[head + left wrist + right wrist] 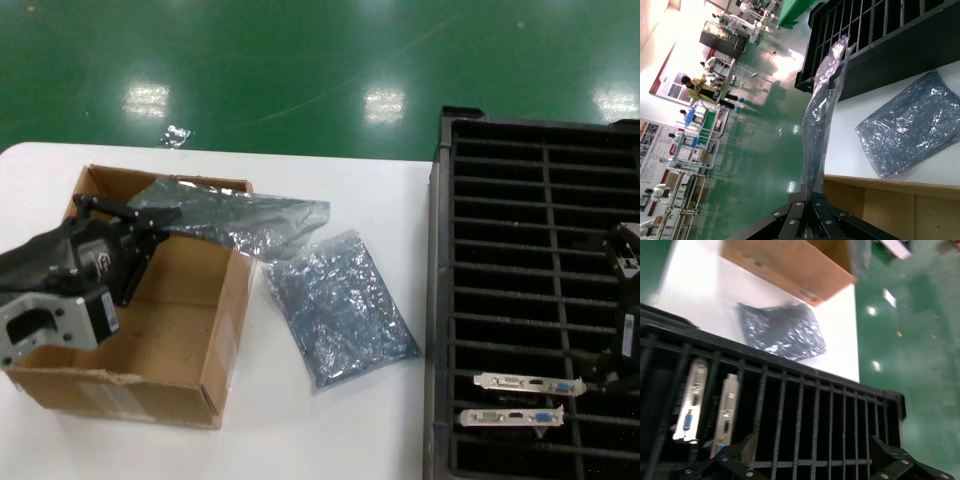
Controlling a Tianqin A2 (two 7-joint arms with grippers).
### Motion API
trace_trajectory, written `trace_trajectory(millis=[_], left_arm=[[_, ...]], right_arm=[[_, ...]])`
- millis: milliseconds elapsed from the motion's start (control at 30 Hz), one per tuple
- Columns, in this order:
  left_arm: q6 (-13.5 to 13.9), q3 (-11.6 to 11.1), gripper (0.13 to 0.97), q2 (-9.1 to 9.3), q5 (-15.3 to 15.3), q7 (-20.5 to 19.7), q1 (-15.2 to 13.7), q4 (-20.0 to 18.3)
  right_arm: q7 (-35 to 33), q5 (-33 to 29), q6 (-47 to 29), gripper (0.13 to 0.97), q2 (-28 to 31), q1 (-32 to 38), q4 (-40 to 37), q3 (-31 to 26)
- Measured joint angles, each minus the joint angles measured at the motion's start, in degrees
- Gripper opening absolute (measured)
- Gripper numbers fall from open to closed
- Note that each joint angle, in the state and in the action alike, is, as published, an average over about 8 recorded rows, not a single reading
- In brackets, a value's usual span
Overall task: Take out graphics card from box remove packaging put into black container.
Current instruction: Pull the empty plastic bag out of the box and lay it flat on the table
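Note:
The brown cardboard box stands at the table's left, its inside bare. My left gripper hovers over its far side, shut on one end of the packaging, a crinkly grey bag that stretches flat toward the right past the box rim. From the left wrist, that packaging rises straight out of the shut left gripper. A second bag lies flat on the table. The black container fills the right side and holds two graphics cards. My right gripper hangs open above its slots.
The white table ends at a green floor behind. The second bag lies between the box and the container's near wall. The right arm hangs over the container's right part.

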Motion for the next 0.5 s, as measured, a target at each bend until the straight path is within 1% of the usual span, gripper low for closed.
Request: trace_trajectory(millis=[100,133,233,367,500], left_arm=[[0.0,0.0,0.139,0.0,0.0,0.0,0.0,0.0],[0.0,0.0,0.139,0.0,0.0,0.0,0.0,0.0],[0.0,0.0,0.139,0.0,0.0,0.0,0.0,0.0],[0.0,0.0,0.139,0.0,0.0,0.0,0.0,0.0],[0.06,0.0,0.139,0.01,0.01,-0.09,-0.02,-0.03]], right_arm=[[-0.73,0.75,4.56,0.775,-2.4,-3.22,-2.94,2.88],[-1.0,1.63,5.83,0.775,-3.19,-4.02,-4.0,3.89],[-1.83,6.16,8.47,0.822,-5.52,-5.83,-7.27,7.32],[-2.52,12.69,9.55,0.885,-7.83,-7.16,-11.13,11.54],[-2.78,15.96,9.48,0.916,-8.78,-7.65,-13.03,13.62]])
